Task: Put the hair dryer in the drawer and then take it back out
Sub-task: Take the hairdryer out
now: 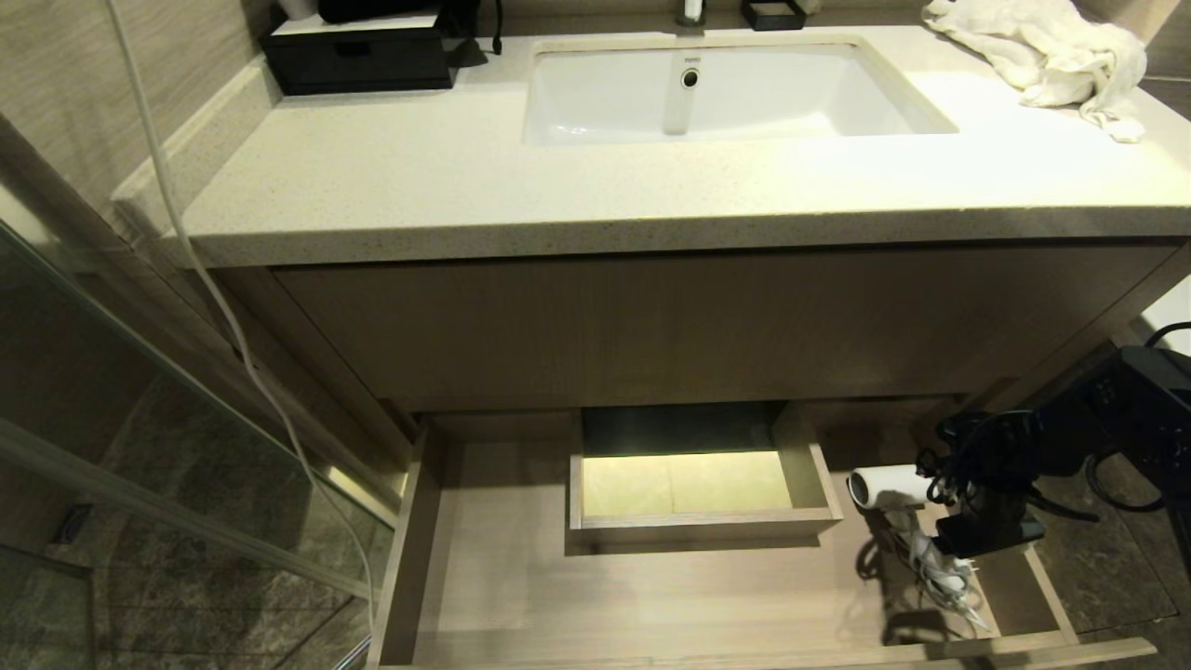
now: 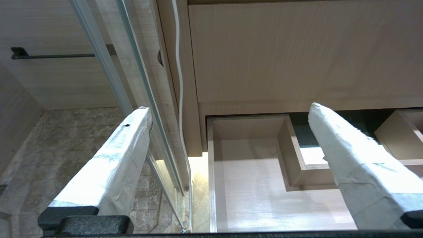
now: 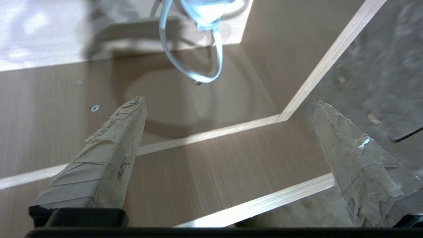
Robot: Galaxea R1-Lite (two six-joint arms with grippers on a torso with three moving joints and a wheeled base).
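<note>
A wide, shallow wooden drawer (image 1: 577, 596) is seen pulled out below a bathroom bench (image 1: 595, 195) with a sink (image 1: 726, 93). The white hair dryer (image 1: 889, 489) is lying in the drawer's right end, just right of the boxed notch (image 1: 702, 484) at the rear wall. Its barrel is laid crosswise, with the dark mouth turned toward the notch, and its handle with the wound cord (image 1: 930, 568) is stretched toward the drawer's front. The right pincer (image 1: 986, 535) is held just above the handle, over the drawer's right front corner, with its jaws spread wide and nothing between them. The dryer is thus placed beside and slightly rearward of that pincer. The left pincer (image 2: 231, 165) is held wide open and empty by the drawer's left end, well apart from the dryer, so the right arm is judged much the nearer.
</note>
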